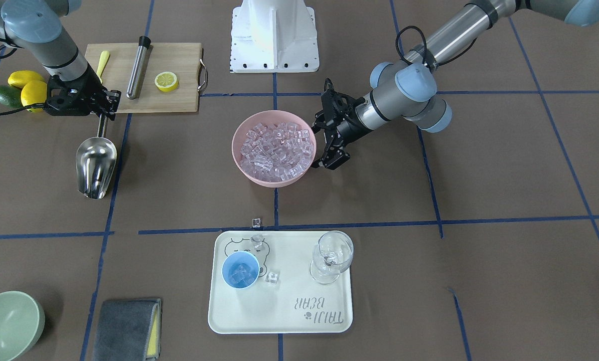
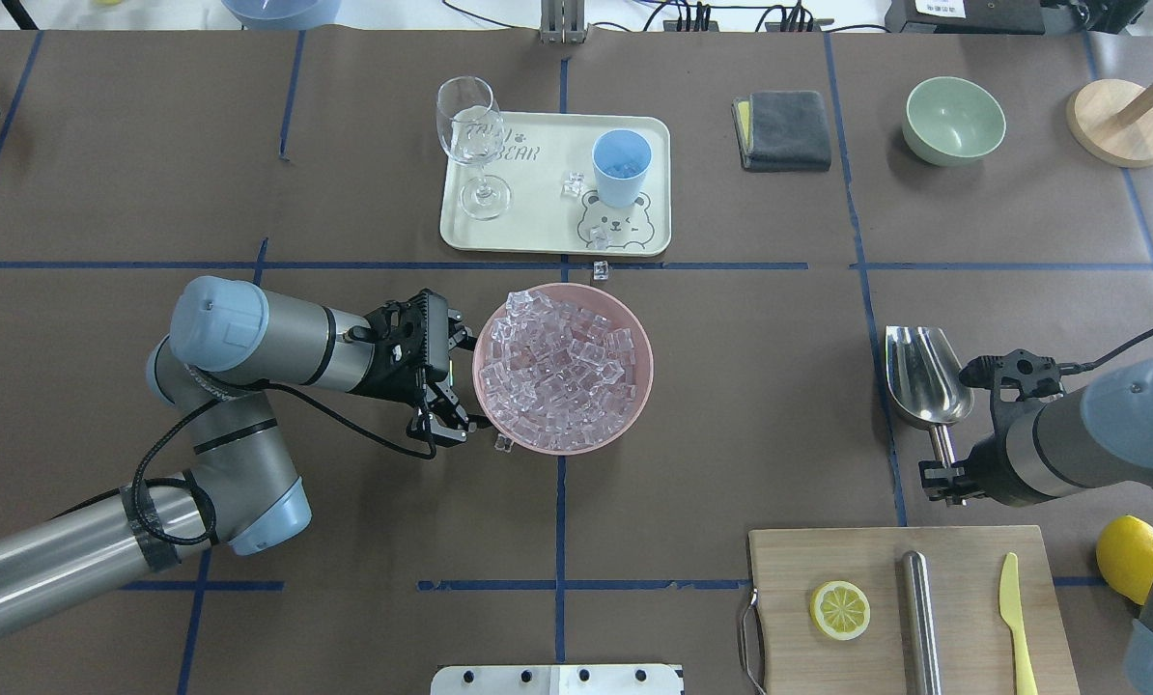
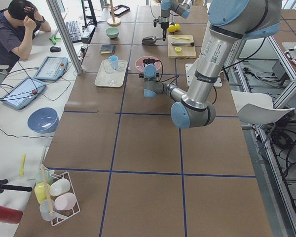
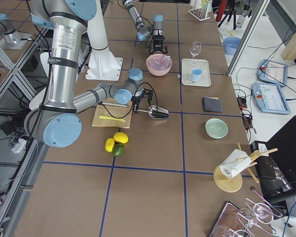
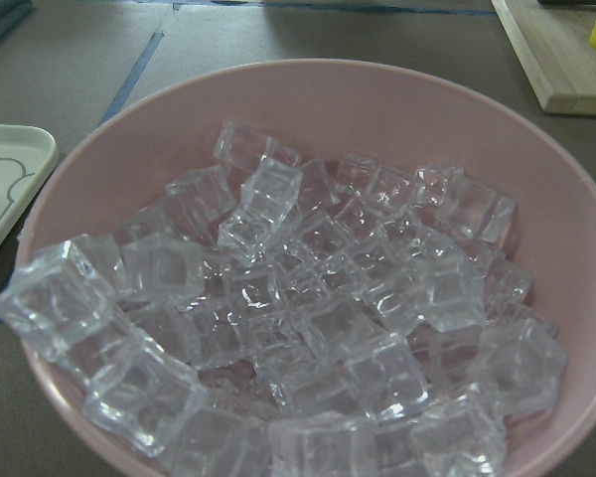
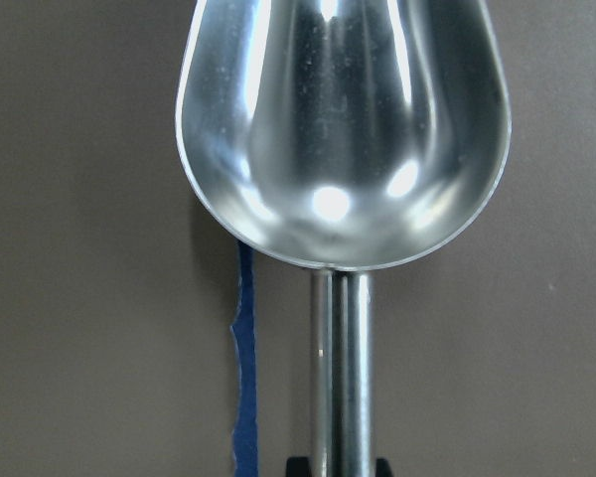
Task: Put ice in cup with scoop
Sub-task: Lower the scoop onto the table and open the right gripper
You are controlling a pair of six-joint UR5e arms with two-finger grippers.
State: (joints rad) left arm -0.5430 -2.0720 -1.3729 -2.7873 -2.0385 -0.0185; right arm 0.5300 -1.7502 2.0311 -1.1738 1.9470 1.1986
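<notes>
Ice (image 2: 562, 372) fills a pink bowl (image 2: 642, 386) at mid-table, close up in the left wrist view (image 5: 308, 328). My left gripper (image 2: 449, 382) is open, right beside the bowl's rim, holding nothing. My right gripper (image 2: 942, 470) is shut on the thin handle of the steel scoop (image 2: 922, 376). The scoop's trough is empty (image 6: 343, 129) and lies low over the table (image 1: 95, 168). The light-blue cup (image 1: 240, 269) stands on the white tray (image 1: 299, 321) with a few cubes in it. Loose cubes (image 1: 272, 277) lie on the tray, on the table before it, and by the bowl.
A wine glass (image 1: 331, 256) stands on the tray beside the cup. A cutting board (image 2: 910, 608) holds a lemon slice, a steel cylinder and a yellow knife. Lemons (image 1: 28, 87) lie by the right arm. A green bowl (image 2: 954, 120) and grey cloth (image 2: 782, 128) sit far right.
</notes>
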